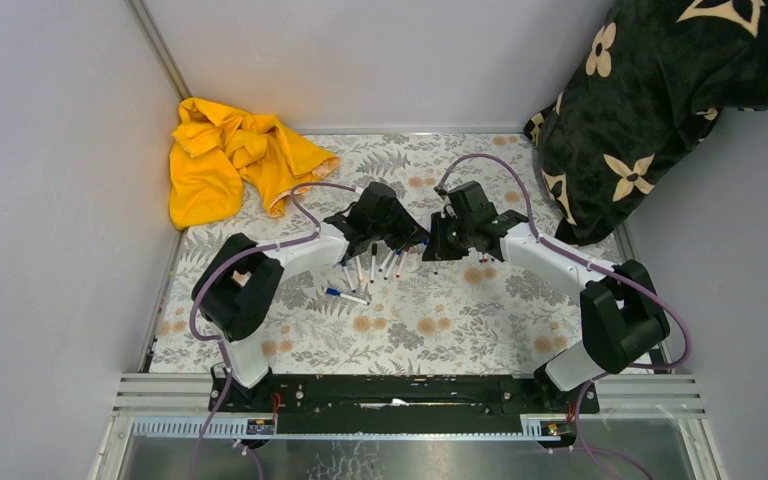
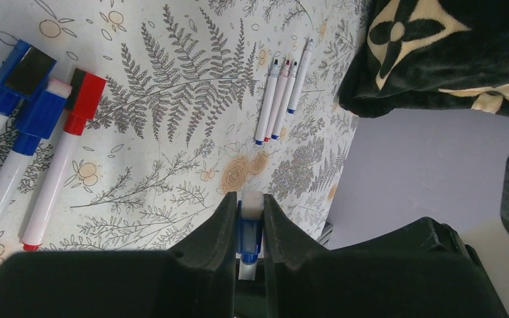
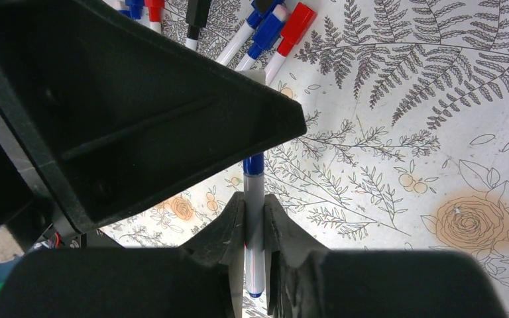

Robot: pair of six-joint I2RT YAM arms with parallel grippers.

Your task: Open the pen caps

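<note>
Pen (image 3: pixel 254 189) shared: left pincer (image 2: pixel 250 207) clenched on its blue cap (image 2: pixel 248 240); right pincer (image 3: pixel 254 207), at 3 o'clock, clenched on barrel (image 3: pixel 254 258).

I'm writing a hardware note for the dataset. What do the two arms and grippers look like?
Both arms match: the left arm and right arm have white links, bulky black joint housings and a purple cable looping outside. The left gripper and right gripper are matte black, with wedge-shaped fingers.
</note>
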